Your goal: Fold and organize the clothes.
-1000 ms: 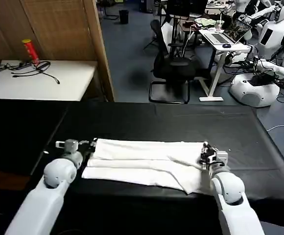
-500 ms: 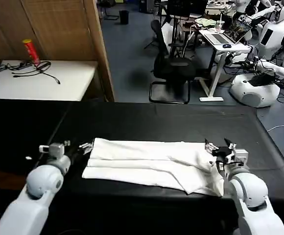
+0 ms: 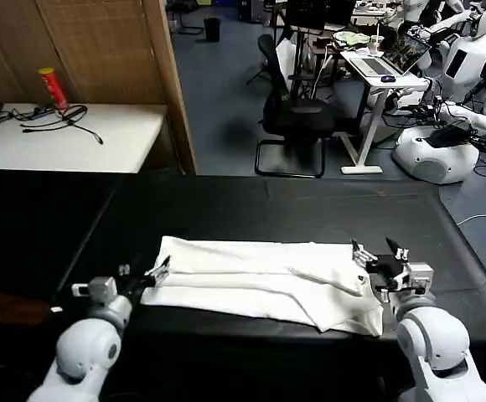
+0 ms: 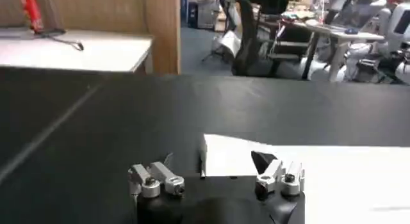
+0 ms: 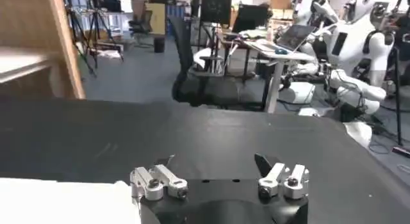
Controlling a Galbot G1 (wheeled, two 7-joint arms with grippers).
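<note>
The white T-shirt (image 3: pixel 264 280) lies folded into a long band on the black counter (image 3: pixel 310 205), near the counter's front edge. The left gripper (image 3: pixel 140 279) stands at the shirt's left end, its fingers (image 4: pixel 280 176) apart and holding nothing; one finger is over the shirt's corner. The right gripper (image 3: pixel 380 255) stands at the shirt's right end, its fingers (image 5: pixel 157 180) also apart and empty. Behind the shirt the counter is bare up to its far edge, and bare cloth lies beyond both ends.
</note>
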